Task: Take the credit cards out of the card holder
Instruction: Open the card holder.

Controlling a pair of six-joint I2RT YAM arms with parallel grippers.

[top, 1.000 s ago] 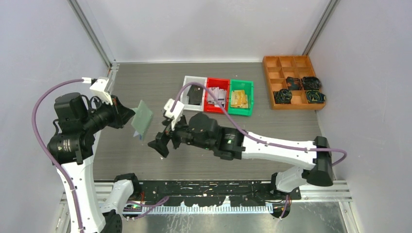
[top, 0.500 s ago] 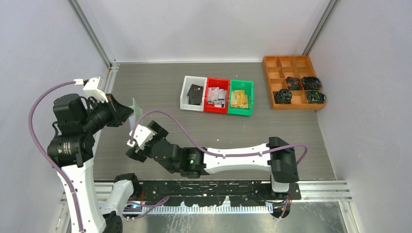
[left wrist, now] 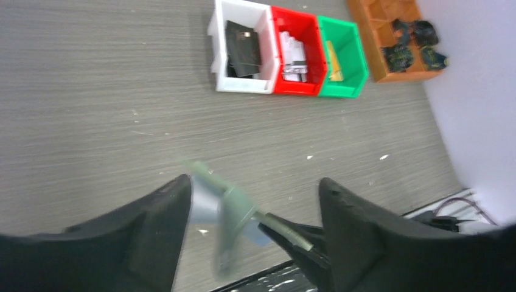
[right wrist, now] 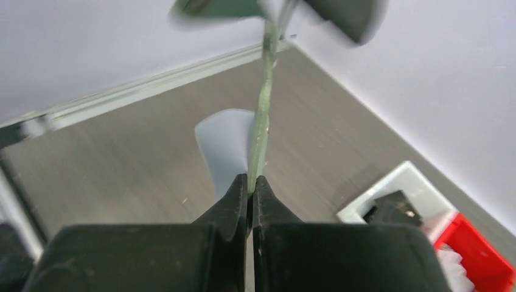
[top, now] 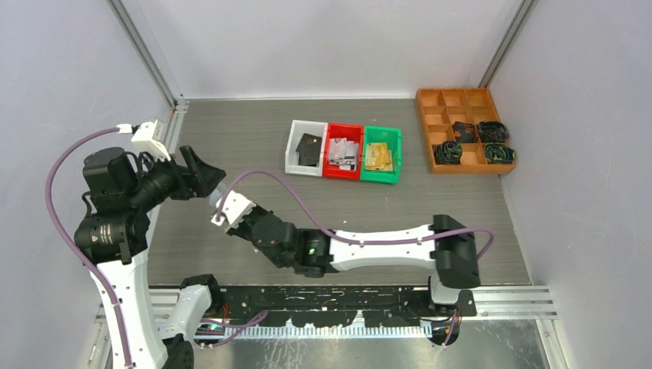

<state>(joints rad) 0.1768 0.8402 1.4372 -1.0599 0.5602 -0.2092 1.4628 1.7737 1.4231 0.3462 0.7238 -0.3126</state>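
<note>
- Right tool (right wrist: 251, 182): pressed together, pinching one edge of card holder (right wrist: 263, 115), which runs edge-on beyond its tips.
- Left tool (left wrist: 254, 181): jaws spread, card holder between them, above tabletop (left wrist: 91, 91).

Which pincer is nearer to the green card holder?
Right. The right pincer is shut on one edge of the card holder; the left pincer stands open, a finger on each side of it.

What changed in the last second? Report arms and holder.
The right arm swung left toward the left arm, and its fingers closed on the card holder edge. The left fingers opened around it. The bins stayed put.
</note>
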